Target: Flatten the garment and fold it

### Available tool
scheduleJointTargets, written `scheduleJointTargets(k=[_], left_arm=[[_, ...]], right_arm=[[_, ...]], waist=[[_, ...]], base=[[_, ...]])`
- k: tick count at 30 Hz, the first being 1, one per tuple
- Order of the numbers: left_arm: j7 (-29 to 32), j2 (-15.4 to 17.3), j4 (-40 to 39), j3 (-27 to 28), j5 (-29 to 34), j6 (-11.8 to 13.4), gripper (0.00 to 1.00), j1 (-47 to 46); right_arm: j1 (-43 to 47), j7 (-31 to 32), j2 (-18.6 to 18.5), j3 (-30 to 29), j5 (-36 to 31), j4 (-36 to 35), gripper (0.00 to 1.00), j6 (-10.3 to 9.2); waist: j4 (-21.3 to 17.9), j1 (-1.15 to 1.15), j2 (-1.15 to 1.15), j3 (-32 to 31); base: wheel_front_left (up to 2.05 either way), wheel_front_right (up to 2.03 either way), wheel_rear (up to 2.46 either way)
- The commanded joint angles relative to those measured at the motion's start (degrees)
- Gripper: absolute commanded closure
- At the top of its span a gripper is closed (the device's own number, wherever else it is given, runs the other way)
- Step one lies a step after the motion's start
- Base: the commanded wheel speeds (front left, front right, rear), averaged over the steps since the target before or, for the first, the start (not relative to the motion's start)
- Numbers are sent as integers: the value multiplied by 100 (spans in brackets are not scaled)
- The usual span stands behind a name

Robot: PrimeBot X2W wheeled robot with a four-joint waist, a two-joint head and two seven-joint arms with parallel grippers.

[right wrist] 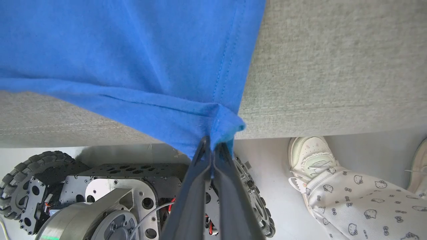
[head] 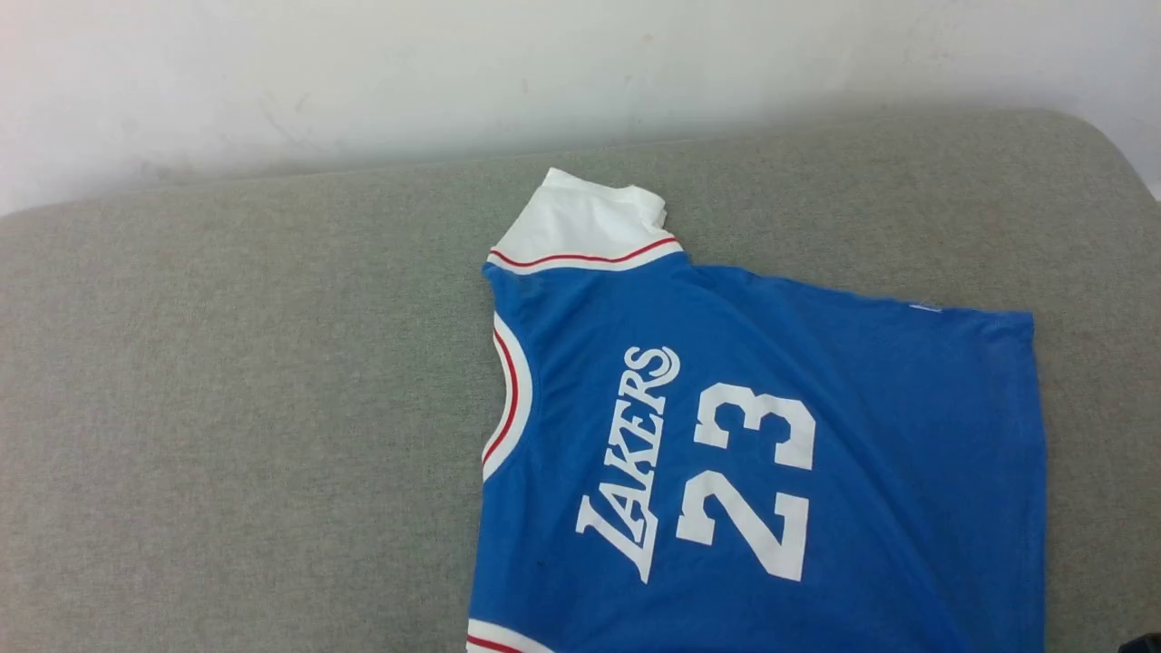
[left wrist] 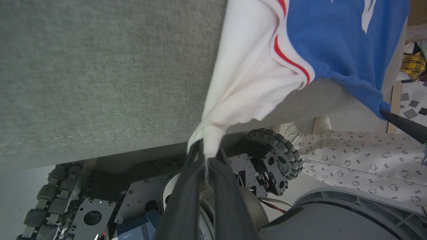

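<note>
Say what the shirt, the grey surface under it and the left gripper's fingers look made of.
The garment: thin matte knit, perhaps cotton or polyester; it drapes and bunches softly where pinched. The grey surface: woven upholstery cloth, fuzzy and matte, with a stitched seam near its edge. The left gripper: dark matte fingers, likely plastic or rubber-coated; hard to tell.

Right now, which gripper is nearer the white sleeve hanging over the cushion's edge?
Left. The left gripper pinches that white sleeve; the right gripper pinches the blue hem corner.
</note>
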Motion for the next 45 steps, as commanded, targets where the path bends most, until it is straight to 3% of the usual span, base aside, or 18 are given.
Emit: scheduleJointTargets(k=[1,7,12,25,30,38,45], left_arm=[[-27,46,-21,24,24,20,100,59],[-382,-17,-42,185,280,-93,100,-154],[-769,84,-126,378,826,-108,100,-568],[-899,401,-635,868,2244,26,100,-2415],[-948,164,-447,825,2579,-29,100,-2945],[-926,-370,459,585,2632,-413,100,-3496],[-815,-499,1142,456,2584,-595,100,-3628]], right_arm=[[50,12,19,-16,5,-32,100,-5],[-104,-224,97,-48,-35,-228,100,-5],[-467,-774,53,-148,-150,-424,100,-5],[-1779,-1563,-298,-330,-340,-555,100,-5],[-2243,-1675,-325,-122,-335,-295,100,-5],[-2726,-1909,-352,214,-306,347,100,-5],[-2950,-2049,-401,396,-262,782,100,-5]], waist=[[4,0,0,4],[-5,0,0,73],[-54,0,0,229],[-273,0,0,1162],[-365,0,0,1559],[-430,0,0,2050],[-444,0,0,2074]], base=[[0,0,0],[0,0,0],[0,0,0],[0,0,0],[0,0,0],[0,0,0],[0,0,0]])
